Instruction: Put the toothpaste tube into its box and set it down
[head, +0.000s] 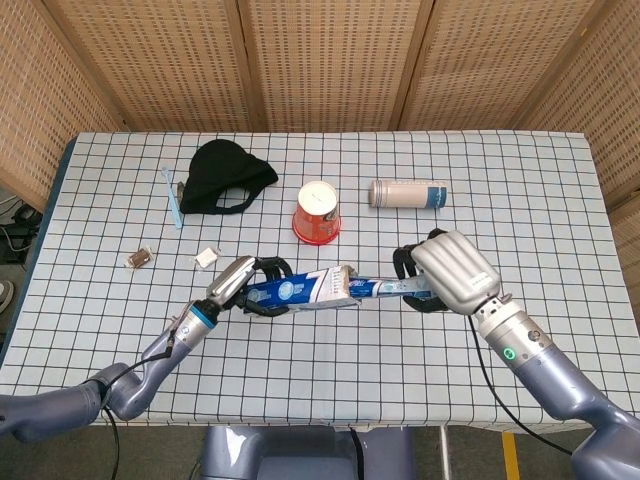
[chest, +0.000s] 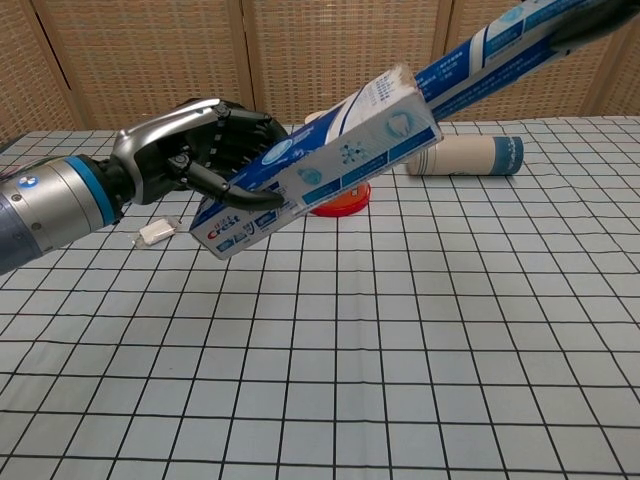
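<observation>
While looking down from the head view: left hand (head: 243, 284) wrapped around the box (head: 300, 289), holding it up off the table (head: 330, 370) with the open end aimed right, probably so the mouth lines up with what's coming in. Right hand (head: 447, 273) curled around the tail of the toothpaste tube (head: 385, 288), cap end already gone into the box mouth, so roughly partway through the insertion. Further back: red cup (head: 317, 213), a cylindrical container (head: 408, 193) lying on its side, black cloth (head: 228, 177), blue toothbrush (head: 173, 197). Over to the chest view: same left hand (chest: 200, 150), fingers clamped on the lower half of the box (chest: 320, 165), tilted up to the right so it matches the tube (chest: 490, 55) slanting down into it. Right hand basically out of frame here, just a dark edge in the corner. Lettering on the box looks like "Crest", not fully sure; tube print too small to read.
</observation>
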